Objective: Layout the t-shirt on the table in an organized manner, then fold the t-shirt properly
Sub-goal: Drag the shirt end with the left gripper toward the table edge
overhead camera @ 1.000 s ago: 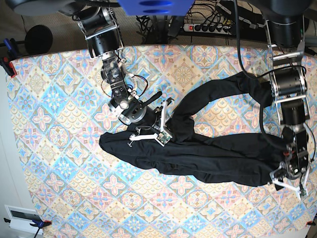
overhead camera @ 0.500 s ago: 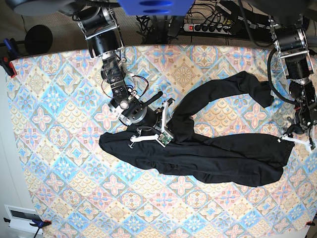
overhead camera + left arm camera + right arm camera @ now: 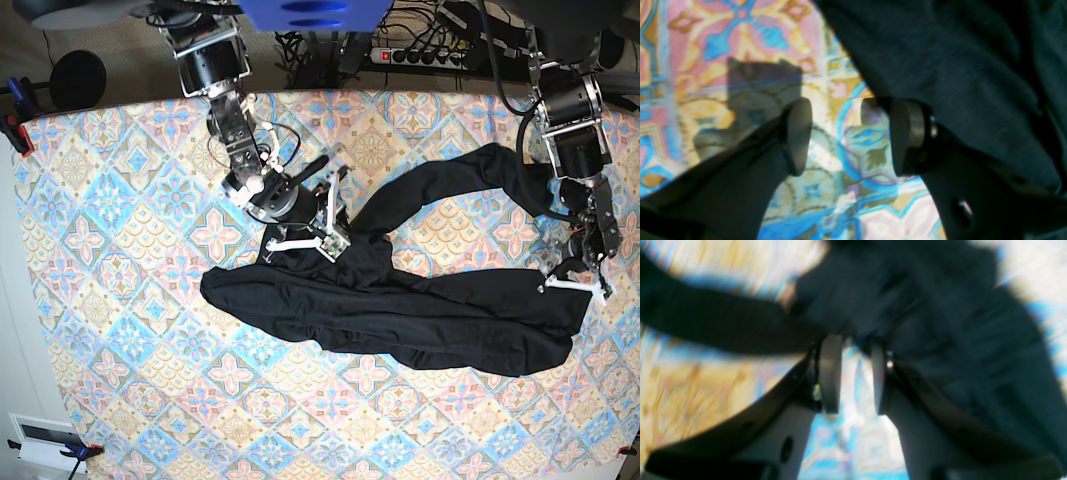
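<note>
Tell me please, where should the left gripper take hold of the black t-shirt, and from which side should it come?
The t-shirt lies bunched in a long band. I would grip its end nearest the left gripper, where the fabric edge rests on the table. In the left wrist view the open jaws stand over bare cloth beside that edge, so probably come from the table's outer side and pinch the edge.

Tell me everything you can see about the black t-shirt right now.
The t-shirt is plain black soft fabric with no print, lying bunched and twisted on the table, not yet spread flat. A long rumpled mass runs across the middle; a narrower band loops up toward the far right and back, leaving bare cloth inside the loop. The right tool sits at its upper edge near the middle. The left tool, jaws open with nothing between them, is at its right end.
</note>
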Action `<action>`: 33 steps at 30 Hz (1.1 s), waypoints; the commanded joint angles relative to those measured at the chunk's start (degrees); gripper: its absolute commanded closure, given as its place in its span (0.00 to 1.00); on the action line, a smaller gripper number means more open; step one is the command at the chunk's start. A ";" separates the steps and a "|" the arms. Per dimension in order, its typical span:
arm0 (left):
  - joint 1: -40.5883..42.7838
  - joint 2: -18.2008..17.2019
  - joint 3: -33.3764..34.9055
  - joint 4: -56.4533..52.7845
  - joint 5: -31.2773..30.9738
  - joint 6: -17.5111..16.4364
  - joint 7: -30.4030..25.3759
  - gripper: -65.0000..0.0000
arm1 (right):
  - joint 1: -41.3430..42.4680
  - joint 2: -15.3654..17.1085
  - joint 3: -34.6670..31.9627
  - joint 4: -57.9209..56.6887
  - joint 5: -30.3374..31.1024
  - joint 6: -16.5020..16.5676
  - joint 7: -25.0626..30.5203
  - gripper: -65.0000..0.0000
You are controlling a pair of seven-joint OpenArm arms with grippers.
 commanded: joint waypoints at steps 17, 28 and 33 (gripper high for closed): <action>3.61 2.61 -0.14 6.22 -3.42 -2.12 5.56 1.00 | 2.32 -0.49 0.52 1.93 0.47 -0.67 2.59 0.77; 28.49 0.06 -14.29 34.08 -14.23 -2.12 13.82 1.00 | 2.32 -0.49 0.52 1.93 0.47 -0.67 2.59 0.77; 32.80 -0.12 -14.47 34.44 -14.14 -2.20 14.00 1.00 | 2.32 -0.49 0.44 1.49 0.47 -0.67 2.59 0.77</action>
